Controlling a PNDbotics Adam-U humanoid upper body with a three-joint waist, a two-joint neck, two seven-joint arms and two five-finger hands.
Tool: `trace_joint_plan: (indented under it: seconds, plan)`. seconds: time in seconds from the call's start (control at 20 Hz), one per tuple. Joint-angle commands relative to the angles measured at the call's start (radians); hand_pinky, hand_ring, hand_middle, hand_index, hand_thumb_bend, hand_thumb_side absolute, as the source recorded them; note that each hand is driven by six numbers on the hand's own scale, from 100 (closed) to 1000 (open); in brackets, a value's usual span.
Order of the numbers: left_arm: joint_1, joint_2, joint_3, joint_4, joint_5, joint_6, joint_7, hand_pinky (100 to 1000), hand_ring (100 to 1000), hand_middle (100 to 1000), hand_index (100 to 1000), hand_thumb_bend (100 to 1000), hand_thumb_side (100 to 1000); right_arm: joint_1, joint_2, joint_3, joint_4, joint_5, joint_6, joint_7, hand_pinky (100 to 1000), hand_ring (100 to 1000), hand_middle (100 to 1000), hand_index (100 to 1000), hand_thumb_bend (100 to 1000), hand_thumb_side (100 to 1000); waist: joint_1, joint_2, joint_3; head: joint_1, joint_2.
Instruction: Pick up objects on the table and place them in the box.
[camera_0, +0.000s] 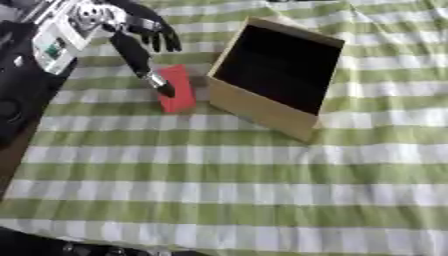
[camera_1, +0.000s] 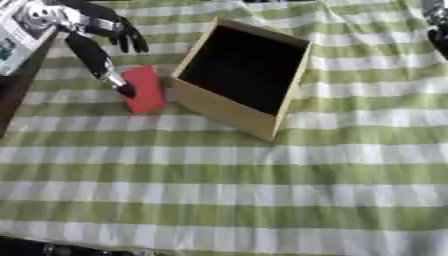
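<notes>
A red block (camera_0: 178, 89) lies on the striped cloth just left of the box (camera_0: 262, 107), a tan cardboard box with a dark inside that stands open and tilted. My left hand (camera_0: 122, 22) comes in from the upper left. One long digit (camera_0: 140, 62) stretches down, and its tip hovers above the block's left edge. The other fingers (camera_0: 162, 37) hang spread and relaxed above the block, apart from it. A dark shape at the top right edge looks like my right hand (camera_1: 437, 27); too little of it shows to read.
A green and white striped cloth (camera_0: 227, 170) covers the table. My arm's white and black parts (camera_0: 52, 42) fill the upper left, and a dark body (camera_0: 17, 95) runs along the left edge. Dark shapes (camera_0: 52, 246) show at the bottom left.
</notes>
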Motion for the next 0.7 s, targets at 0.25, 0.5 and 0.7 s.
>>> trace_joint_plan:
  seconds: [0.25, 0.5, 0.7]
  plan:
    - [-0.028, -0.014, -0.009, 0.031, -0.022, -0.02, 0.0, 818, 806, 822, 940, 769, 507, -0.002, -0.009, -0.009, -0.02, -0.009, 0.004, -0.008, 901, 749, 709, 882, 100, 546, 0.001, -0.026, -0.001, 0.004, 0.005]
    - [-0.032, -0.03, -0.011, 0.044, -0.048, -0.045, 0.0, 803, 806, 820, 936, 768, 522, 0.001, -0.007, -0.01, -0.02, -0.01, 0.007, -0.01, 901, 749, 709, 882, 100, 549, 0.002, -0.025, 0.0, 0.003, 0.004]
    - [-0.032, -0.037, -0.007, 0.045, -0.102, -0.058, 0.0, 771, 818, 827, 936, 788, 478, 0.001, -0.004, -0.01, -0.02, -0.011, 0.006, -0.01, 901, 749, 709, 882, 100, 552, 0.002, -0.025, -0.002, 0.005, 0.003]
